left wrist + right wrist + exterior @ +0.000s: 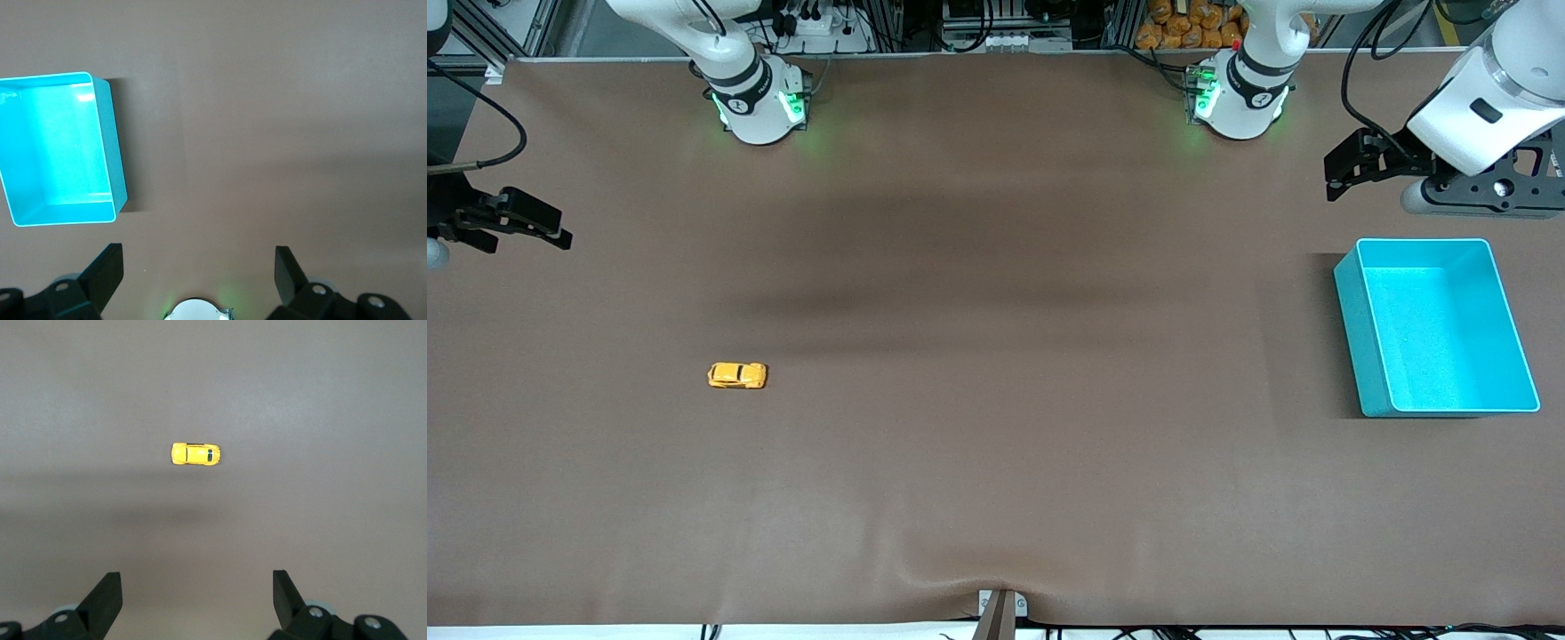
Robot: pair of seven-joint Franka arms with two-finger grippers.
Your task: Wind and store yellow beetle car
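The yellow beetle car [737,375] sits on its wheels on the brown table, toward the right arm's end; it also shows in the right wrist view [195,454]. The turquoise bin [1352,320] stands empty toward the left arm's end and shows in the left wrist view [113,153]. My right gripper [525,222] is open and empty, up in the air at the table's right-arm end, well apart from the car; its jaws stand wide in its wrist view [197,587]. My left gripper [1352,164] is open and empty, up in the air beside the bin; its jaws stand wide [199,263].
The two arm bases [760,107] [1238,98] stand along the table's edge farthest from the front camera. A small clamp [1000,609] sits at the table's nearest edge. The brown cloth ripples slightly there.
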